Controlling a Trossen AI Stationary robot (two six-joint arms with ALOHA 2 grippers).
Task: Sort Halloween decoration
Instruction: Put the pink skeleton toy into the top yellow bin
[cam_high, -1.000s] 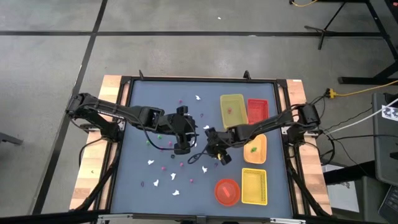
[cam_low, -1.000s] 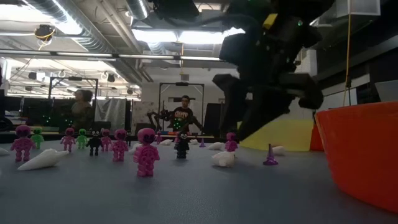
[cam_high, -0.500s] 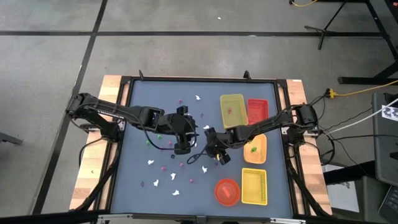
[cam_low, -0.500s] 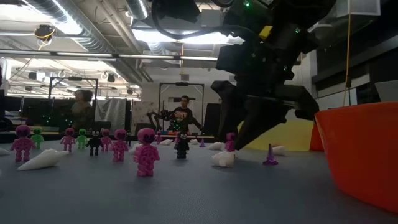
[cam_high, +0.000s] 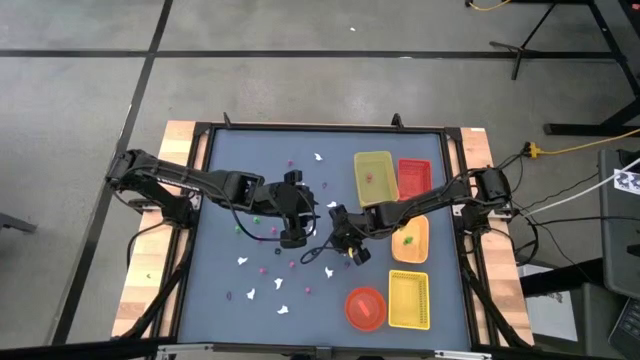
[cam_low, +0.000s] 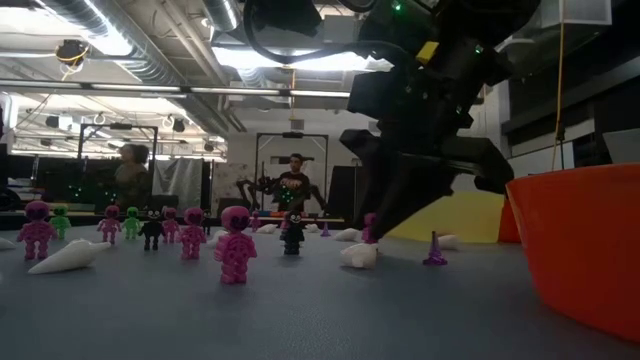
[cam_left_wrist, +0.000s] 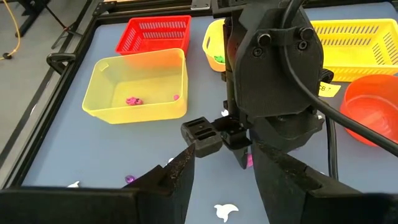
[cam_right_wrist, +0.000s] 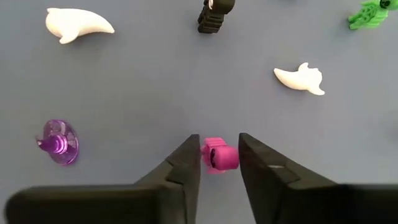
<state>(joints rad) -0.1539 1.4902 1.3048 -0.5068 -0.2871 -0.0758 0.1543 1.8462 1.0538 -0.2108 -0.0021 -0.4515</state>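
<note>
- We are working with the right gripper (cam_right_wrist: 216, 163) near the middle of the table, its two fingers down on either side of a small pink figure (cam_right_wrist: 219, 155); they look pressed against it, so we judge we are gripping it, though not yet lifting.
- We are holding the left gripper (cam_left_wrist: 222, 163) just beside the right one, its fingers apart and carrying nothing.
- Around the pink figure we are seeing loose pieces on the blue table (cam_high: 230, 190): a purple cone (cam_right_wrist: 58, 142), two white ghosts (cam_right_wrist: 300, 79), a dark figure (cam_right_wrist: 212, 15) and a green figure (cam_right_wrist: 371, 14).
- Further out, in the low view, we are looking at a row of pink figures (cam_low: 235, 242) standing unsorted, with more white bits scattered toward the front of the table in the high view.
- We are finding a few pink pieces in the clear yellow tray (cam_left_wrist: 140, 87) and something green in the orange tray (cam_high: 412, 241); the red basket (cam_left_wrist: 153, 34) looks bare as far as we can tell.
- We are judging the sorting as started but far from finished, with most pieces waiting on the table.
</note>
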